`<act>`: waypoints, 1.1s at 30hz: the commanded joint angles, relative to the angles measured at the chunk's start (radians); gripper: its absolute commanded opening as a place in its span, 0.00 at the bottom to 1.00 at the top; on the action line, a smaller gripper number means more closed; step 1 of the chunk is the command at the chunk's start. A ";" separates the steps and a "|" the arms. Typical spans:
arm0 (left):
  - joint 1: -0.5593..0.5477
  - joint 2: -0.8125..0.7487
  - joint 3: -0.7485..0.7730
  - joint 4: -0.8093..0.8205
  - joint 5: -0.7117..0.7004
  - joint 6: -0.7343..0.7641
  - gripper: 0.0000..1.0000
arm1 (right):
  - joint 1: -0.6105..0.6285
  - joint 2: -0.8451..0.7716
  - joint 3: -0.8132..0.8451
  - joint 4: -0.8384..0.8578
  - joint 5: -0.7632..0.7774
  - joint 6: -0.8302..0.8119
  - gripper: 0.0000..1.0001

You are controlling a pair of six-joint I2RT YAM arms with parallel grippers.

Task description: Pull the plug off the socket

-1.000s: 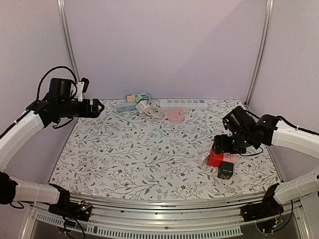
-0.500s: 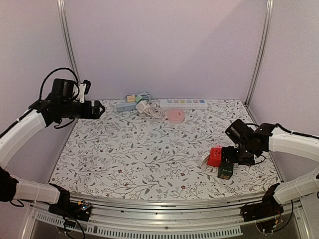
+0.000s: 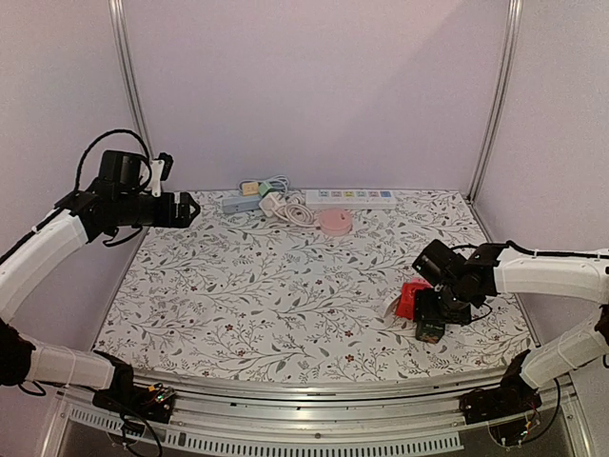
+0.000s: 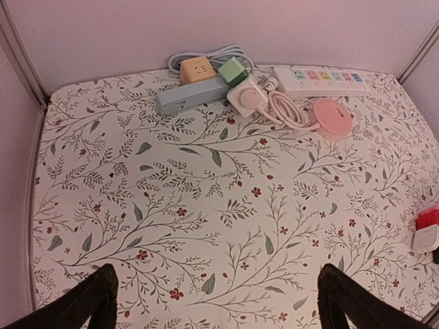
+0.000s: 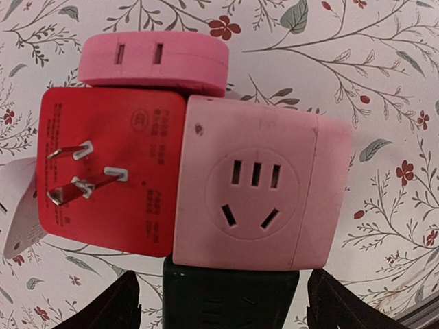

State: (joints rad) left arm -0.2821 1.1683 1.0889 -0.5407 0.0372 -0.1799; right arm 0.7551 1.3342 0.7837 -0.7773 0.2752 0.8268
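On the flowered table [image 3: 238, 286], near its right edge, the dark green plug [image 5: 230, 301] butts the pink socket cube [image 5: 254, 199]. The right gripper [image 5: 230, 308] straddles it, fingers spread, not yet clamped. The left gripper [image 4: 216, 301] hangs open, well apart. Next, I reckon: clamp, then pull.

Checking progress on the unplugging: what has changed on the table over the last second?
The right tool came down and now straddles the dark green cube with open jaws, gripping nothing. The red adapter and pink socket cube stayed together where they were; the left tool stayed open, hovering.
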 commanded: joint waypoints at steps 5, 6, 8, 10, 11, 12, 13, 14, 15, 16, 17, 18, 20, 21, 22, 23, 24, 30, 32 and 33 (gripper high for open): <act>-0.015 0.008 -0.007 -0.018 -0.005 -0.002 1.00 | 0.055 0.020 -0.019 -0.001 0.104 0.132 0.78; -0.015 0.008 -0.007 -0.017 -0.005 -0.002 0.99 | 0.057 0.021 -0.022 0.000 0.105 0.139 0.78; -0.015 0.007 -0.006 -0.018 -0.006 -0.004 0.99 | 0.060 0.029 -0.027 0.007 0.104 0.148 0.78; -0.015 0.007 -0.007 -0.018 -0.005 -0.003 1.00 | 0.065 0.040 -0.027 0.013 0.106 0.157 0.78; -0.015 0.007 -0.007 -0.018 -0.005 -0.004 1.00 | 0.069 0.051 -0.027 0.016 0.110 0.163 0.78; -0.015 0.007 -0.007 -0.017 -0.005 -0.005 1.00 | 0.071 0.056 -0.027 0.022 0.110 0.166 0.77; -0.017 0.007 -0.007 -0.017 -0.005 -0.005 1.00 | 0.074 0.063 -0.027 0.030 0.108 0.171 0.77; -0.017 0.007 -0.007 -0.017 -0.005 -0.005 1.00 | 0.076 0.072 -0.026 0.037 0.105 0.173 0.76; -0.017 0.007 -0.007 -0.017 -0.005 -0.004 0.99 | 0.080 0.077 -0.024 0.043 0.102 0.176 0.76; -0.016 0.007 -0.007 -0.017 -0.006 -0.004 0.99 | 0.085 0.082 -0.023 0.049 0.101 0.176 0.75; -0.016 0.007 -0.007 -0.018 -0.006 -0.003 0.99 | 0.087 0.086 -0.022 0.053 0.101 0.178 0.75; -0.017 0.007 -0.007 -0.018 -0.007 -0.004 1.00 | 0.090 0.093 -0.021 0.057 0.101 0.181 0.75; -0.016 0.008 -0.007 -0.016 -0.007 -0.004 0.99 | 0.091 0.103 -0.025 0.064 0.100 0.188 0.74; -0.017 0.008 -0.007 -0.017 -0.005 -0.005 0.99 | 0.091 0.110 -0.028 0.066 0.097 0.199 0.74; -0.017 0.008 -0.007 -0.018 -0.005 -0.005 1.00 | 0.092 0.113 -0.032 0.072 0.094 0.205 0.73; -0.016 0.008 -0.007 -0.017 -0.005 -0.005 1.00 | 0.093 0.117 -0.036 0.079 0.090 0.213 0.72; -0.016 0.008 -0.007 -0.016 -0.005 -0.005 1.00 | 0.094 0.119 -0.039 0.086 0.087 0.217 0.70; -0.058 0.000 -0.008 -0.020 -0.029 0.011 1.00 | 0.126 0.099 -0.021 0.098 0.116 0.210 0.48; -0.094 -0.008 -0.007 -0.030 -0.060 0.013 1.00 | 0.148 0.088 -0.002 0.090 0.139 0.193 0.46; -0.125 -0.015 -0.004 -0.037 -0.089 0.006 1.00 | 0.160 0.084 0.012 0.085 0.152 0.187 0.46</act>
State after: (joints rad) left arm -0.3260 1.1702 1.0889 -0.5453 0.0166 -0.1795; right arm 0.8707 1.4406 0.7563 -0.6964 0.3721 1.0317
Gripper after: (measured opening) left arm 0.995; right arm 0.586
